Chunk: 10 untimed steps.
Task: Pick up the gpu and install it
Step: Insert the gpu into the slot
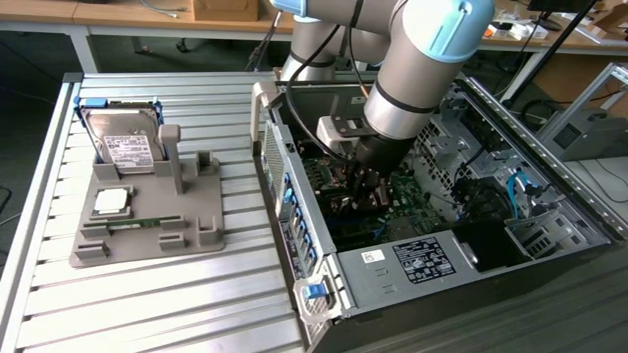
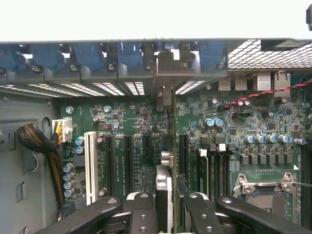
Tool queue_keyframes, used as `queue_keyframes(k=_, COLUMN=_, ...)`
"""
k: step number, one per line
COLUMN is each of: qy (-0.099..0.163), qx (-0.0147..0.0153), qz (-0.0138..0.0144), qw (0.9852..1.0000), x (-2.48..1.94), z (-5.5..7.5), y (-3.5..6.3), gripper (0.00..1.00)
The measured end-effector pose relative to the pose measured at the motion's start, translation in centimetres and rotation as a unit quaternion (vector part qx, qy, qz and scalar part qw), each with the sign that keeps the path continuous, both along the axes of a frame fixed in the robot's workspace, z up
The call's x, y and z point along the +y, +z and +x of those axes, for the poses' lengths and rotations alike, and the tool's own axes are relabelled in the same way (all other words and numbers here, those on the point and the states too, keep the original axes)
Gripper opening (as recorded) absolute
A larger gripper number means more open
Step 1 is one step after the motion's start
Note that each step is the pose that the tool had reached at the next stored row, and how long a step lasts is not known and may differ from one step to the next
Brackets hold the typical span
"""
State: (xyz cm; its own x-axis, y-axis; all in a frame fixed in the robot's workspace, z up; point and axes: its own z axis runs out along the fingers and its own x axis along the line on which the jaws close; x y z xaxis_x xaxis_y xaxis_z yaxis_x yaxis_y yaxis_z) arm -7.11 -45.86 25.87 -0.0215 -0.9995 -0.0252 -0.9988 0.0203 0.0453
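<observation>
**GPU held edge-on inside the case, seating not confirmed**

Lab bench setting: ribbed metal table [image 1: 147, 309], cluttered desks behind. An open PC case [image 1: 549, 220] lies on its side at about 3 o'clock from the grey parts tray [image 1: 147, 220].

Tray still carries the silver hard drive [image 1: 126, 147] standing at its 12 o'clock end, a square chip [image 1: 111, 200] near the middle and a narrow memory stick [image 1: 143, 222] toward 6 o'clock. No card on the tray, so I take pick-up as done.

Arm [image 1: 422, 66] reaches down into the case; gripper [image 2: 170, 204] sits low over the motherboard [image 2: 131, 126].

Wrist view: the gpu [image 2: 167, 161] is seen edge-on, running from between the fingers [image 2: 142, 209] toward the rear slot brackets [image 2: 97, 56] at 12 o'clock. Jaws pinch the card from both sides, partly closed. Card lines up with an expansion slot between the white slot [image 2: 90, 161] and the CPU socket [image 2: 265, 185].

Exterior view gives tray contents and arm pose, but the card is hidden under the wrist. Wrist view gives alignment. Whether the card is fully pressed home: cannot tell. Release remains
</observation>
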Motion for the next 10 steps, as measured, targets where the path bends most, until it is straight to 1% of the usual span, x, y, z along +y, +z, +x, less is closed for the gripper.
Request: queue_keyframes(k=10, qy=0.000, qx=0.0000, qz=-0.0002, qw=1.0000, x=-0.02, z=-0.05, y=0.10, gripper=0.27)
